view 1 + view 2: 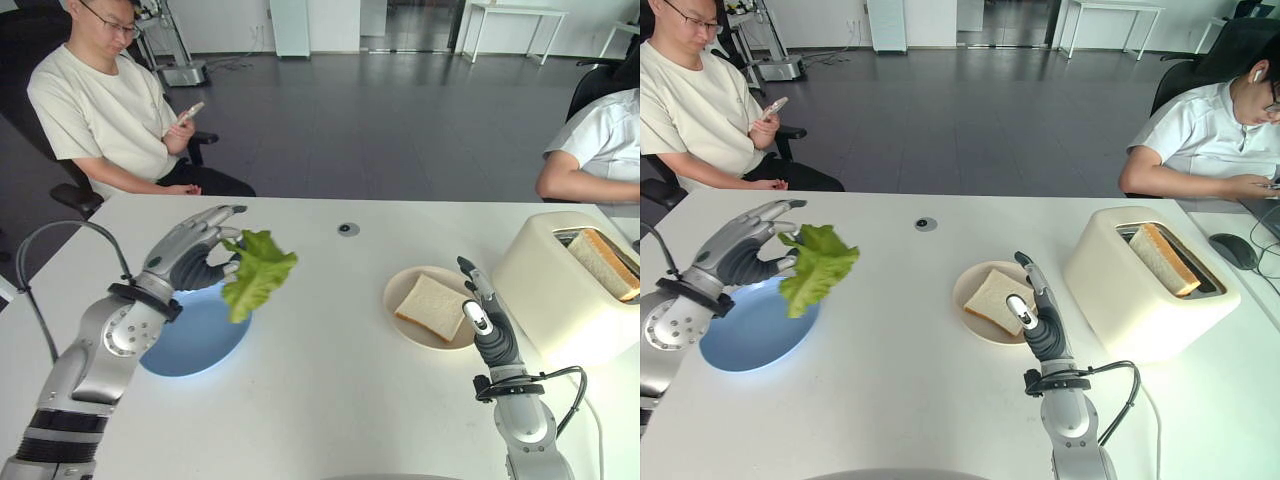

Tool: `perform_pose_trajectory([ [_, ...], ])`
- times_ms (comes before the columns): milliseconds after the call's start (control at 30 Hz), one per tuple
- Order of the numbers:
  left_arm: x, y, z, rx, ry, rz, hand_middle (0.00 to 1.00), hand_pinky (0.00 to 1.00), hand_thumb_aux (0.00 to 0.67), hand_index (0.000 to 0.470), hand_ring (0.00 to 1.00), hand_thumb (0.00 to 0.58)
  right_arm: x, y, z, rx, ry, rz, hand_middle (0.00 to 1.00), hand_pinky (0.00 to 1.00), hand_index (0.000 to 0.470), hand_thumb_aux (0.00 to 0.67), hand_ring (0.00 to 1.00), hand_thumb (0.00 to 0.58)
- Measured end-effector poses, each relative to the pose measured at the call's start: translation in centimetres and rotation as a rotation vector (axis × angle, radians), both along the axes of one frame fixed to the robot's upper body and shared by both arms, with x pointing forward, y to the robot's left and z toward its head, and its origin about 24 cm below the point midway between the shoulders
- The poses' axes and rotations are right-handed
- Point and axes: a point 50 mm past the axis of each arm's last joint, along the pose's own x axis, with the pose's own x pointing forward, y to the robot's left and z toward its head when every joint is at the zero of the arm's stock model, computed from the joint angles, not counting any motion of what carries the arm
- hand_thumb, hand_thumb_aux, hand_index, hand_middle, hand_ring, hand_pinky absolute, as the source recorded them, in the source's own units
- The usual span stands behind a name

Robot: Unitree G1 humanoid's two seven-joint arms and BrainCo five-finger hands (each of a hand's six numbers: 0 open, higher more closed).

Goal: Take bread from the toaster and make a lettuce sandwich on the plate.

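Lettuce was up! The left hand had its fingers pinched on one edge of the lettuce, and the leaf drooped from them over the rim of the blue dish, apparently lifted clear of it. Across the surface, the plate carried one slice of bread lying flat, well apart from the leaf. The right hand stood just beside the plate's near-right rim with its fingers stretched out straight and holding nothing. Behind it was the toaster, with a second slice poking out of its slot.

So the base slice looked done and the lettuce step was the one in hand: leaf grasped, not yet delivered. The next move, as I read it, called for the left hand to carry the leaf rightward across the open surface and set it on the bread, centred enough that it didn't spill over the plate's rim. A floppy leaf held by one edge could swing or fold on the way, so a level, unhurried carry and a low release looked wise. After that, the right hand sat well placed to fetch the second slice from the toaster for the top.
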Motion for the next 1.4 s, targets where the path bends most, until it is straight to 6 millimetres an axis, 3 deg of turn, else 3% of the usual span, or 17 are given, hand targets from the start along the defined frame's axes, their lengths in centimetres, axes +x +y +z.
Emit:
perform_pose_trajectory([
  [67, 1.2, -2.9, 0.1, -0.051, -0.005, -0.076, 0.00, 0.00, 0.670, 0.470, 0.00, 0.580, 0.1, -0.2, 0.3, 0.001, -0.019, -0.017, 0.00, 0.00, 0.000, 0.000, 0.00, 0.000],
  [233, 4.9, -13.9, -1.5, -0.145, 0.057, -0.283, 0.00, 0.00, 0.670, 0.470, 0.00, 0.580, 0.6, -0.7, 1.8, 0.008, -0.102, -0.046, 0.00, 0.00, 0.000, 0.000, 0.00, 0.000],
  [333, 6.0, -18.4, -3.1, -0.157, 0.107, -0.325, 0.00, 0.00, 0.670, 0.470, 0.00, 0.580, 0.5, -0.9, 2.7, 0.006, -0.131, -0.053, 0.00, 0.00, 0.000, 0.000, 0.00, 0.000],
  [400, 6.4, -21.0, -4.7, -0.154, 0.153, -0.341, 0.00, 0.00, 0.670, 0.470, 0.00, 0.580, 0.4, -0.7, 3.6, 0.012, -0.167, -0.046, 0.00, 0.00, 0.000, 0.000, 0.00, 0.000],
  [567, 6.4, -24.6, -7.5, -0.125, 0.210, -0.354, 0.00, 0.00, 0.670, 0.470, 0.00, 0.580, 0.4, -0.6, 4.6, 0.019, -0.188, -0.038, 0.00, 0.00, 0.000, 0.000, 0.00, 0.000],
  [600, 6.3, -25.0, -8.2, -0.110, 0.222, -0.356, 0.00, 0.00, 0.478, 0.335, 0.00, 0.532, 0.4, -0.7, 4.7, 0.020, -0.189, -0.041, 0.00, 0.00, 0.000, 0.000, 0.00, 0.000],
  [633, 6.1, -25.3, -8.7, -0.100, 0.233, -0.357, 0.00, 0.00, 0.284, 0.199, 0.00, 0.387, 0.4, -0.8, 4.8, 0.018, -0.190, -0.045, 0.00, 0.00, 0.000, 0.000, 0.00, 0.000],
  [667, 6.1, -25.5, -9.3, -0.096, 0.247, -0.353, 0.00, 0.00, 0.000, 0.000, 0.00, 0.000, 0.4, -0.8, 4.9, 0.017, -0.195, -0.047, 0.00, 0.00, 0.000, 0.000, 0.00, 0.000],
  [767, 6.3, -25.2, -10.0, -0.068, 0.257, -0.341, 0.00, 0.00, 0.000, 0.000, 0.00, 0.000, 0.5, -1.2, 5.1, 0.011, -0.199, -0.056, 0.00, 0.00, 0.000, 0.000, 0.00, 0.000],
  [1000, 7.5, -23.7, -8.0, -0.075, 0.175, -0.334, 0.00, 0.00, 0.000, 0.000, 0.00, 0.000, 0.9, -3.4, 6.2, -0.059, -0.233, -0.126, 0.00, 0.00, 0.000, 0.000, 0.00, 0.000],
  [1067, 7.5, -23.4, -6.5, -0.116, 0.132, -0.352, 0.00, 0.00, 0.000, 0.000, 0.00, 0.000, 1.1, -4.9, 6.9, -0.137, -0.244, -0.170, 0.00, 0.00, 0.000, 0.000, 0.00, 0.000],
  [1167, 6.3, -21.8, -4.4, -0.335, 0.133, -0.394, 0.00, 0.00, 0.000, 0.000, 0.00, 0.000, 1.3, -8.8, 8.0, -0.312, -0.223, -0.279, 0.00, 0.00, 0.000, 0.000, 0.00, 0.000],
  [1200, 5.6, -20.6, -3.9, -0.454, 0.157, -0.402, 0.00, 0.00, 0.000, 0.000, 0.00, 0.000, 1.3, -10.2, 8.1, -0.370, -0.196, -0.311, 0.00, 0.00, 0.000, 0.000, 0.00, 0.000],
  [1233, 4.8, -18.7, -3.7, -0.586, 0.187, -0.397, 0.00, 0.00, 0.000, 0.000, 0.00, 0.000, 1.3, -11.7, 8.2, -0.419, -0.160, -0.343, 0.00, 0.00, 0.015, 0.021, 0.00, 0.036],
  [1300, 2.9, -13.2, -4.4, -0.835, 0.258, -0.343, 0.00, 0.00, 0.000, 0.000, 0.00, 0.000, 1.2, -14.5, 8.2, -0.495, -0.076, -0.399, 0.00, 0.00, 0.057, 0.081, 0.00, 0.132],
  [1333, 2.2, -11.5, -4.7, -0.881, 0.272, -0.323, 0.00, 0.00, 0.000, 0.000, 0.00, 0.000, 1.2, -15.1, 8.2, -0.517, -0.048, -0.404, 0.00, 0.00, 0.081, 0.116, 0.00, 0.183],
  [1400, 0.2, -8.3, -5.6, -0.943, 0.299, -0.262, 0.00, 0.00, 0.000, 0.000, 0.00, 0.000, 1.1, -17.0, 7.8, -0.578, 0.027, -0.440, 0.00, 0.00, 0.063, 0.089, 0.00, 0.144],
])
